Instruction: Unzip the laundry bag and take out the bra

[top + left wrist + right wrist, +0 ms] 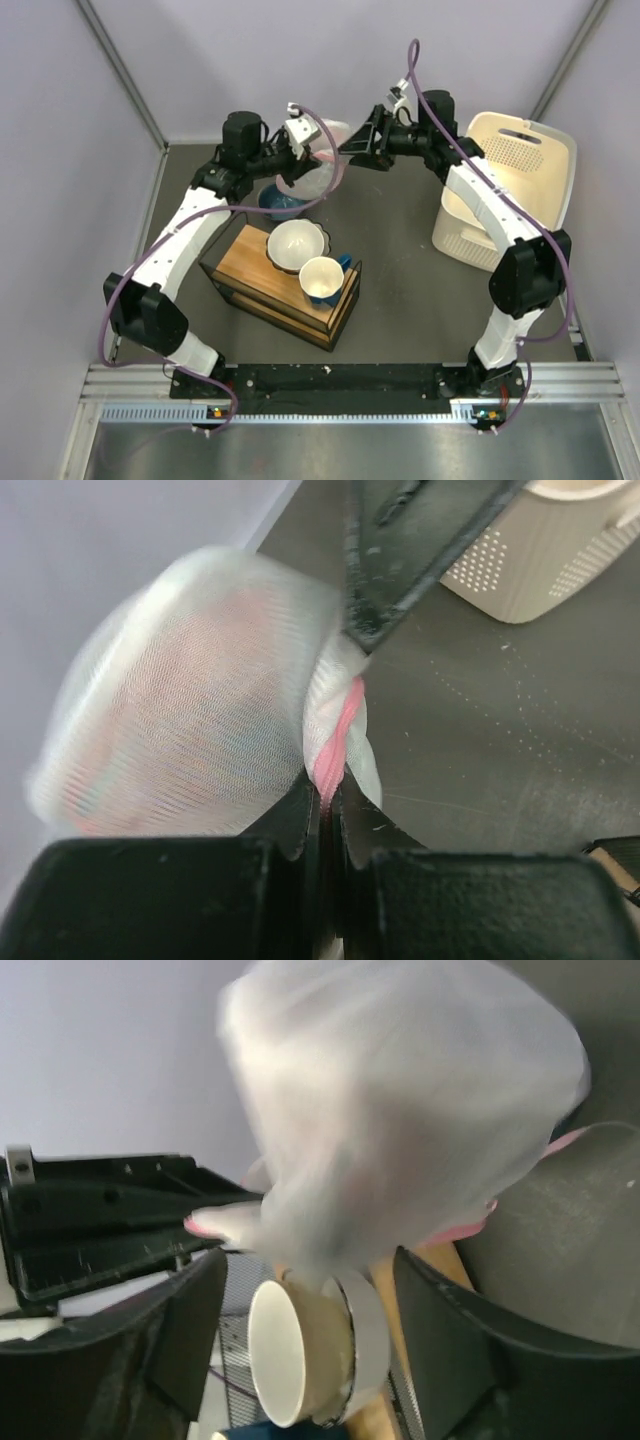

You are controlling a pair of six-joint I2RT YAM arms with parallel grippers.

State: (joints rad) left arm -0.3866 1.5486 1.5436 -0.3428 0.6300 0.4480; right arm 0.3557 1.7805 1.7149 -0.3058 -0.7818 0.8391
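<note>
Small translucent white mesh laundry bag [190,710], dome-shaped, hangs off the dark grey surface [400,300] at far centre, above a blue bowl [272,205]. The mesh is blurred in both wrist views. A faint reddish cast shows through it, but the bra cannot be made out, nor whether the zip is open anywhere. Left end effector [325,800] is pressed together on the pink zipper trim [340,730] at the rim, carrying the bag. Right end effector [305,1275] is spread, just right of the bag and gripping nothing; one finger lies against or just beside the trim, and I cannot tell which. Judgement: the step in hand is taking the zip pull. The left pinch serves as anchor. The right should close on the pull tab, not on loose mesh, then draw along the trim away from the left pinch so the trim runs taut. The bag should settle first. The wooden tray rack [250,262] sits near; the cream perforated plastic basket [520,150] is well apart, right.
</note>
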